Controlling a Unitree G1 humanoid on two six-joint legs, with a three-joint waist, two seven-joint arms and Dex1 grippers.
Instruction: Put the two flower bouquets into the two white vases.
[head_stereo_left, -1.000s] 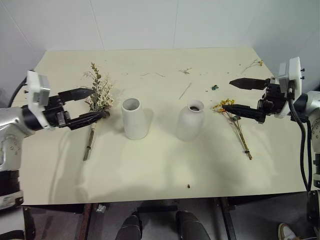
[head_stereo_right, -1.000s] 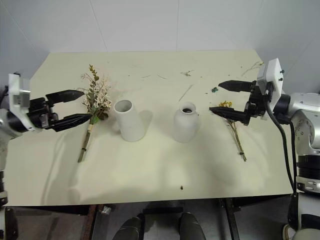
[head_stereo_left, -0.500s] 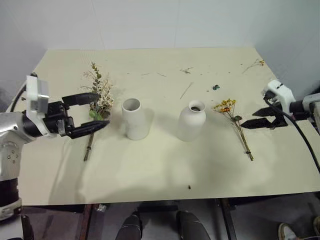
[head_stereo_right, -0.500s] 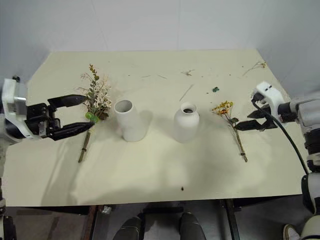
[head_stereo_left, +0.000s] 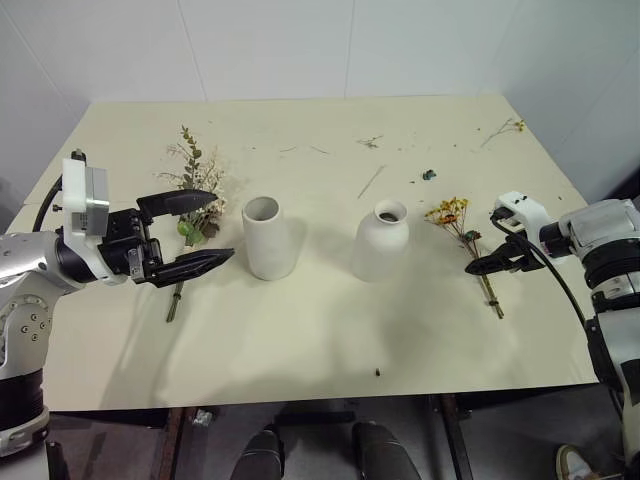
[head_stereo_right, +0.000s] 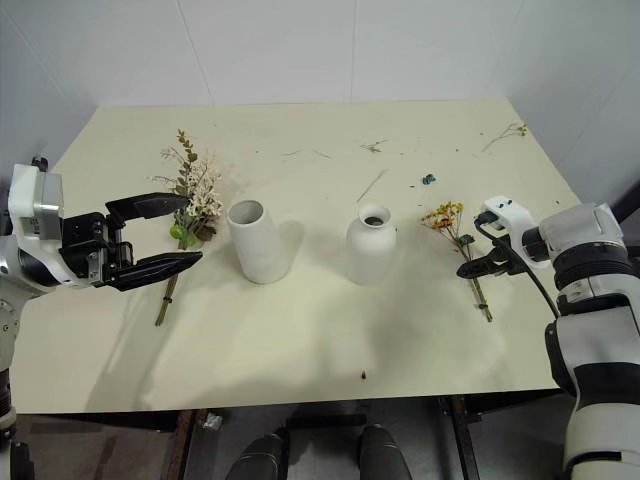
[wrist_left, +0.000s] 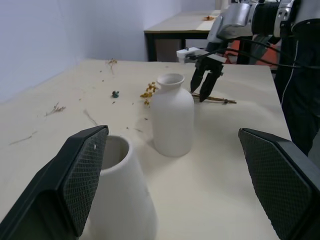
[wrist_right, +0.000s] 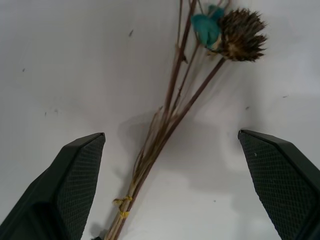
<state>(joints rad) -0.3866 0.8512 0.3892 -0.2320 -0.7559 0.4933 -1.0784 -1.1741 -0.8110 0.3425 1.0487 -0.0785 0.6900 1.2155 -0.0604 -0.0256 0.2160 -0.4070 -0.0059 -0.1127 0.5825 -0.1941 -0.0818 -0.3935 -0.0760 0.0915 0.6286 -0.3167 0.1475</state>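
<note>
Plain white walls back a cream table (head_stereo_left: 320, 330) that carries everything for the job. Over the last second the right gripper (head_stereo_left: 490, 262) has swung from mid-air above the yellow bouquet down to the right side of the table, where it now tips onto the stems of the yellow bouquet (head_stereo_left: 468, 240); its fingers stand wide apart, straddling the bound stems (wrist_right: 160, 135) without touching them, so a pinch looks to be the next step. The left gripper (head_stereo_left: 190, 235), also spread wide and holding nothing, has drifted slightly inward at centre left, hovering level between the white-flowered bouquet (head_stereo_left: 198, 195) and the wide-mouthed vase (head_stereo_left: 268, 236). Both vases stand upright and empty at mid-frame, so neither bunch is placed yet. Loose twigs (head_stereo_left: 371, 180) and a small green scrap (head_stereo_left: 429, 175) litter the upper middle, well apart from either reach. Thin stems lying flat on the tabletop may prove hard to get under, and the narrow neck will demand careful aim.
</note>
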